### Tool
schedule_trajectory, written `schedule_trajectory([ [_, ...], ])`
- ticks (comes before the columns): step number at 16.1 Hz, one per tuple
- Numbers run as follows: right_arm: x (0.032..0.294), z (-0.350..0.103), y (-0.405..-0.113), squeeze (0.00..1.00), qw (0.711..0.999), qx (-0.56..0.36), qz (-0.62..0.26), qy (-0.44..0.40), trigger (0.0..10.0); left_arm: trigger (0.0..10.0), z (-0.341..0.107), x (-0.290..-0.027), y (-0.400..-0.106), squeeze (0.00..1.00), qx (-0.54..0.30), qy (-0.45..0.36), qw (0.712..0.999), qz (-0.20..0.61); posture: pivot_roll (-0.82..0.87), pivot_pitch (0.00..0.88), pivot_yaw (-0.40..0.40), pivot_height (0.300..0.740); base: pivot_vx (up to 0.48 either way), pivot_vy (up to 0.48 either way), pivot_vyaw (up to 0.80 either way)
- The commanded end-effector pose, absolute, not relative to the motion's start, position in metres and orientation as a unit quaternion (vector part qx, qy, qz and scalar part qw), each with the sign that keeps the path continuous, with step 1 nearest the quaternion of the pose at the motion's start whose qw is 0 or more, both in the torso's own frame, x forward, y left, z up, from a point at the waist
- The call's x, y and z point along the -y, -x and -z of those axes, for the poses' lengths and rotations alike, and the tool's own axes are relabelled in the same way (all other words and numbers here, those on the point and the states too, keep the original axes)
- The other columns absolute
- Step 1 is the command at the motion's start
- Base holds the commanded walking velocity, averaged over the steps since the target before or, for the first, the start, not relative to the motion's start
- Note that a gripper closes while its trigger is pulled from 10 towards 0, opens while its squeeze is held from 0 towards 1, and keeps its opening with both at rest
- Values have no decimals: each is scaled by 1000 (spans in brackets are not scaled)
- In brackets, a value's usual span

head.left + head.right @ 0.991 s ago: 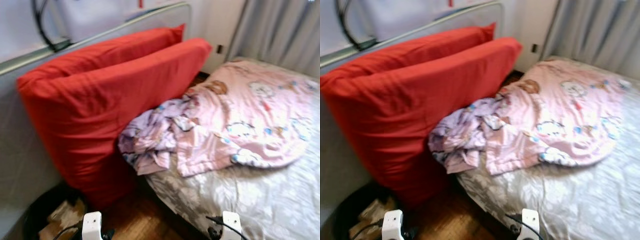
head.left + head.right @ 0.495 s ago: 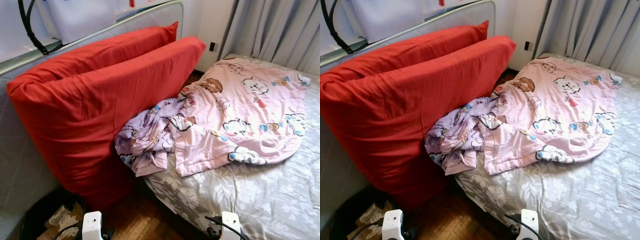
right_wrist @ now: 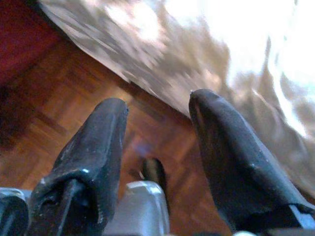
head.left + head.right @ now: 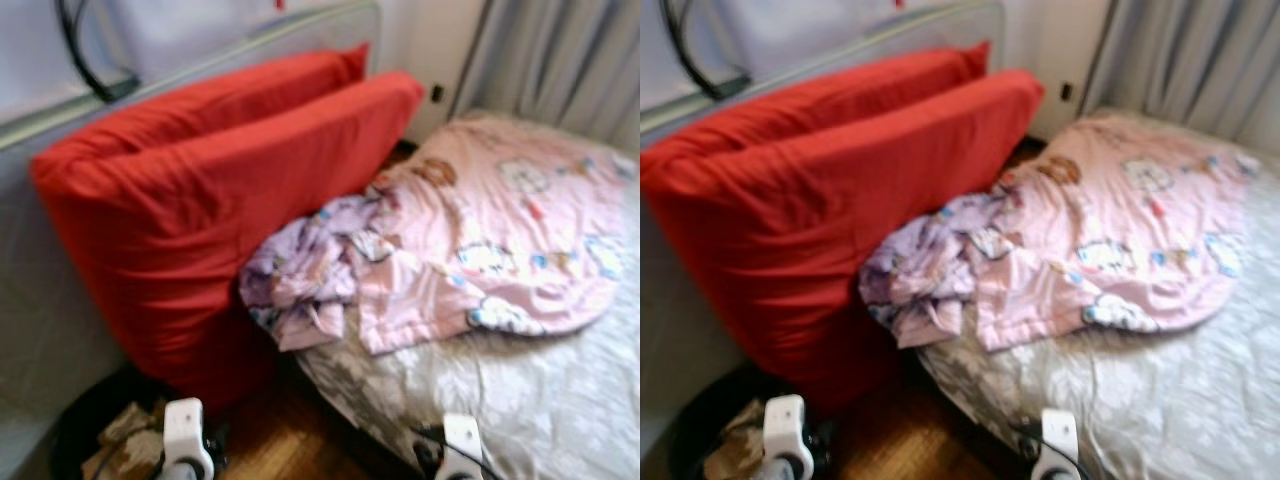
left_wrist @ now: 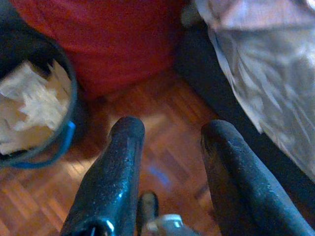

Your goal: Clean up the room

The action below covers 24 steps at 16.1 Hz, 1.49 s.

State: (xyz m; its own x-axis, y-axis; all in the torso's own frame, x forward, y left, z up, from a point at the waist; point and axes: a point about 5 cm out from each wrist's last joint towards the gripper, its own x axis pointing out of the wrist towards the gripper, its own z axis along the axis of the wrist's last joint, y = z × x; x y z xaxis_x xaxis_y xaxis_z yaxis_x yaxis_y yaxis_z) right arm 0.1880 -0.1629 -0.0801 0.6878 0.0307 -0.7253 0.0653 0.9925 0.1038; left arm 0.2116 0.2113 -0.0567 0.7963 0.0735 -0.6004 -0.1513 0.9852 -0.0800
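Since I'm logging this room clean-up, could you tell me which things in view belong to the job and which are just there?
Job:
crumpled pink quilt, bunched at the bed's edge
folded red mattress, leaning against an upright grey mattress
black bin, holding paper
left gripper and right gripper, both open above the floor

Just there:
grey bedsheet
curtains
wooden floor

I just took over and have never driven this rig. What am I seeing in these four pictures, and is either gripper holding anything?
It is a walking humanoid with two arms. The two wide pictures come from its head camera, looking down at a bed with a crumpled pink blanket and a big folded red mattress leaning beside it. A black bin of paper scraps stands on the wood floor. The other two pictures look along each wrist's fingers: the left gripper and right gripper are both open, holding nothing, hanging above the floor.
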Motion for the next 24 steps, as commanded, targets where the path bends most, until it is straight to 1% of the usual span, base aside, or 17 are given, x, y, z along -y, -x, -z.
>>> schedule_trajectory([
  [1, 162, 81, -185, 0, 917, -394, 0, -60, 10000, 10000, 58, -212, -209, 0, -310, 71, 945, -71, 18, 28, 4, 740, 0, 0, 0],
  [7, 163, 80, -185, 0, 920, -388, -8, -57, 10000, 10000, 58, -210, -208, 0, -306, 77, 946, -73, 17, 25, 2, 740, 0, 0, 0],
  [11, 163, 79, -186, 0, 924, -379, -12, -54, 10000, 10000, 47, -205, -223, 0, -264, 84, 959, -61, 11, 14, 6, 740, 0, 0, 0],
  [15, 162, 79, -185, 0, 925, -374, -10, -60, 10000, 10000, 43, -203, -228, 0, -251, 84, 963, -56, 12, 2, 11, 740, 0, 0, 0],
  [20, 162, 77, -186, 0, 934, -351, -9, -61, 10000, 10000, 29, -200, -237, 0, -193, 85, 976, -51, 10, 0, 15, 740, 0, 0, 0],
  [21, 163, 75, -187, 0, 938, -341, -4, -62, 10000, 10000, 22, -200, -241, 0, -166, 83, 981, -55, 12, 5, 12, 740, 0, 0, 0],
  [24, 165, 73, -189, 0, 944, -323, 7, -63, 10000, 10000, 10, -202, -245, 0, -126, 77, 987, -57, 19, 24, 5, 740, 0, 0, 0],
])
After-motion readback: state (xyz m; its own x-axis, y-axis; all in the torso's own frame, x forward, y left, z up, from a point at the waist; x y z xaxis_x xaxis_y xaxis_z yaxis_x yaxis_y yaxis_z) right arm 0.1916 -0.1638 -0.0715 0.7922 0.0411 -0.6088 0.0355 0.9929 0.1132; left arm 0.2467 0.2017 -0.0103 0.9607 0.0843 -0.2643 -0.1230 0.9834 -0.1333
